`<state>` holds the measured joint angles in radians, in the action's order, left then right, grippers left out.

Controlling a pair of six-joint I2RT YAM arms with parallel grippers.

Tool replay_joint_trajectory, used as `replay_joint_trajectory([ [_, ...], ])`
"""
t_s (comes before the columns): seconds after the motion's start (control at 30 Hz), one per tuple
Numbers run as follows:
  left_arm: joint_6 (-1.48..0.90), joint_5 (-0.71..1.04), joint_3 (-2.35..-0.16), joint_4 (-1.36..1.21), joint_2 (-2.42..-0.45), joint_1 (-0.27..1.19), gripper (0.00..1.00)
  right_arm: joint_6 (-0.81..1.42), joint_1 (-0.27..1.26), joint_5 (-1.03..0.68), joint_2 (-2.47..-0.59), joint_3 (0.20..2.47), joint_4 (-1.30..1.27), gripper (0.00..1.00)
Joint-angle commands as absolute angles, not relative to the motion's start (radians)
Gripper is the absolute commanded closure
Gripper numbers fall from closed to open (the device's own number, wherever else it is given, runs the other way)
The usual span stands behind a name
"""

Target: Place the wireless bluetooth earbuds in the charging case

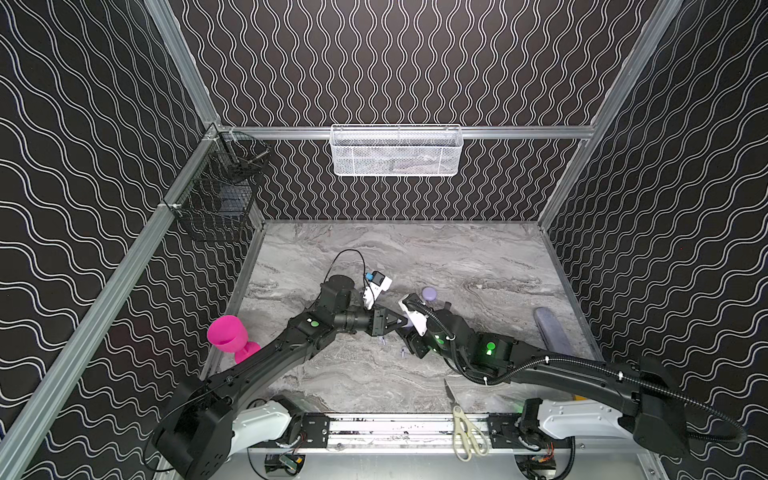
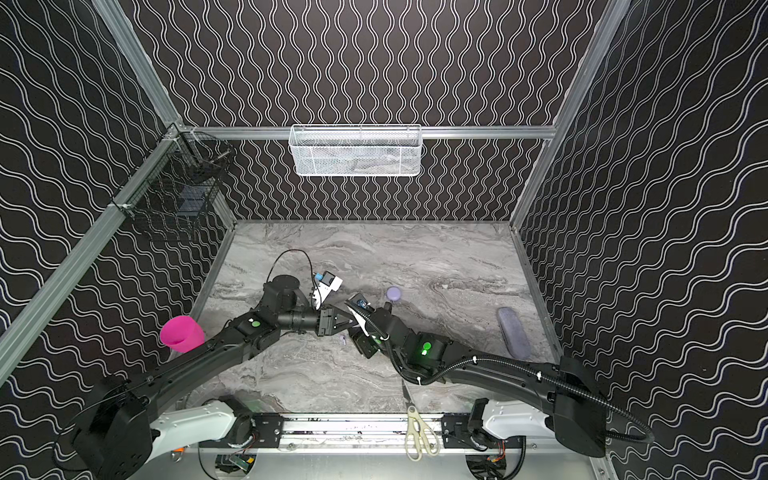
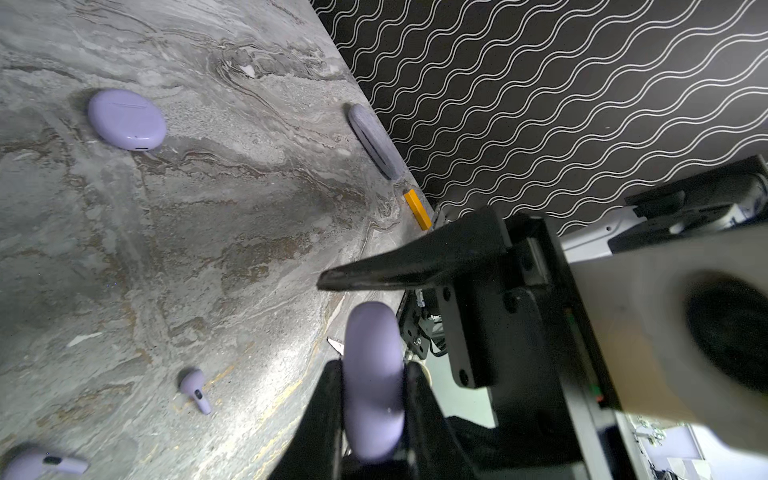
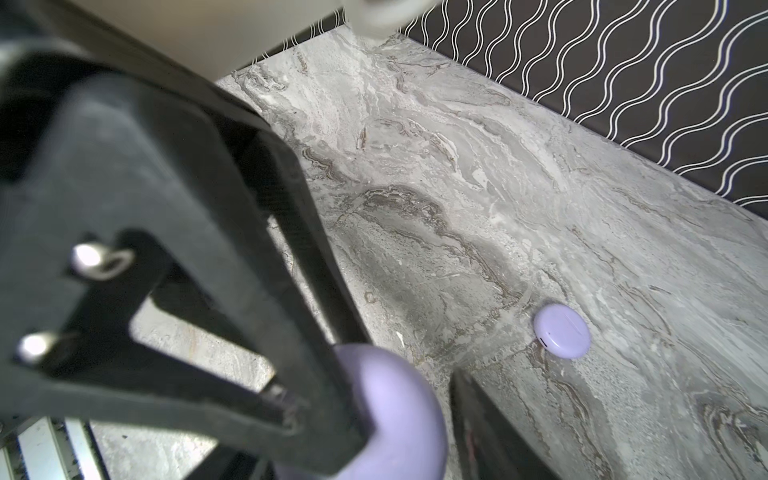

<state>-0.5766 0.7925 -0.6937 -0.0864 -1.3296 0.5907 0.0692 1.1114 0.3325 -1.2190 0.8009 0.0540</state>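
Case (image 3: 370, 328) pinched edge-on in the clamped left claw (image 3: 374, 370), right claw (image 1: 406, 332) gaping loosely around it, guessing so it can get popped open; earbuds (image 3: 195, 388) wait on desk (image 3: 208, 249) at 6 o'clock.

Black walls (image 1: 415, 62) are patterned with white wavy lines; the tabletop (image 1: 457, 257) is veined in grey marble. The charging case (image 3: 374, 382), a second case (image 1: 429, 294) toward one o'clock and the earbuds (image 3: 195, 388) are coloured lavender. A pink cup (image 1: 226, 330) is seen at nine o'clock, a white mesh basket (image 1: 395, 151) at twelve, cream-handled scissors (image 1: 458, 413) at six.
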Motion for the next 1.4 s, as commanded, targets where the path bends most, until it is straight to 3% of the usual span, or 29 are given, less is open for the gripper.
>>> replay_joint_trajectory([
  [0.0, -0.566, 0.856, -0.709, -0.072, -1.336, 0.589, 0.86, 0.099, 1.109, 0.385, -1.200, 0.796, -0.004, 0.34],
  [0.4, -0.525, 0.864, -0.746, -0.027, -1.354, 0.543, 0.86, 0.219, 1.109, 0.203, -1.054, 0.785, 0.142, 0.31],
  [0.63, -0.503, 0.860, -0.764, 0.003, -1.363, 0.542, 0.86, 0.311, 1.066, 0.184, -1.031, 0.808, 0.240, 0.34],
  [0.97, -0.483, 0.880, -0.771, 0.032, -1.351, 0.541, 0.86, 0.403, 0.718, -0.281, -0.942, 0.725, 0.118, 0.43],
  [1.2, -0.501, 0.922, -0.757, -0.017, -1.355, 0.541, 0.87, 0.484, 0.574, -0.630, -0.957, 0.641, -0.077, 0.52],
  [1.37, -0.509, 0.953, -0.761, -0.037, -1.353, 0.542, 0.86, 0.530, 0.532, -0.783, -0.991, 0.616, -0.182, 0.55],
])
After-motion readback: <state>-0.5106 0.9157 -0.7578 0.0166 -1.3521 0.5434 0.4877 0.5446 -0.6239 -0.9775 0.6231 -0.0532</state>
